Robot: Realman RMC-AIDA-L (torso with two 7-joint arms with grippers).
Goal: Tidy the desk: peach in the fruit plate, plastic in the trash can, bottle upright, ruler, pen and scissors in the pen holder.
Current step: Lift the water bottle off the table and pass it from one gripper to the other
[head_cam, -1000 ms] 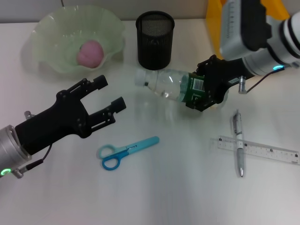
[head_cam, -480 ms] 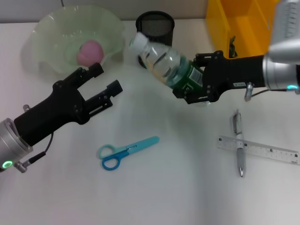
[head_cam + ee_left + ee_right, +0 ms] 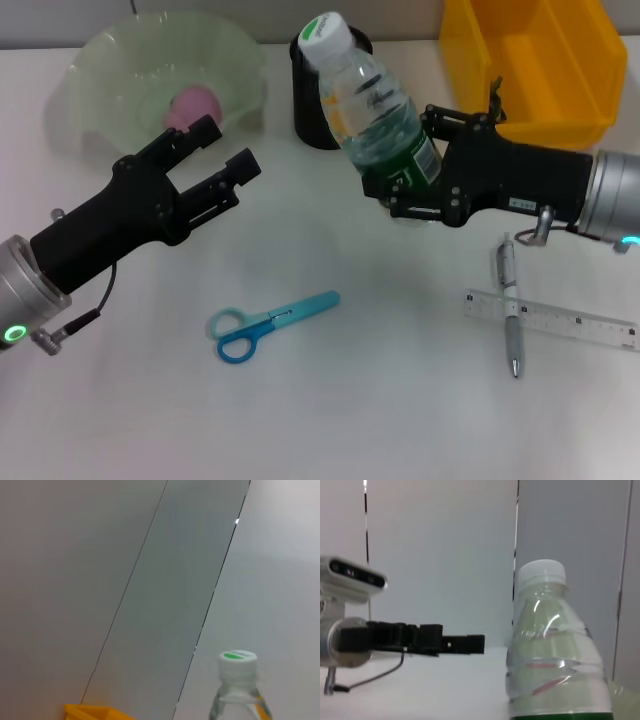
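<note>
Swinging the clear plastic bottle with a green label and white cap (image 3: 375, 115) from lying flat a second ago to nearly upright, the right gripper (image 3: 425, 180) has its fingers clamped round the bottle's labelled lower part — base lifted off the white table (image 3: 350, 400), cap leaning slightly toward the black mesh pen holder (image 3: 305, 90). By my judgement, the righting is nearly done; bringing it to the left gripper comes next. The left gripper (image 3: 220, 165) has drifted up toward the pale green fruit plate (image 3: 110, 60), fingers spread and empty. The pink peach (image 3: 190, 105) sits in that plate. Blue scissors (image 3: 270, 322), silver pen (image 3: 512, 315) and clear ruler (image 3: 560, 320) lie untouched.
</note>
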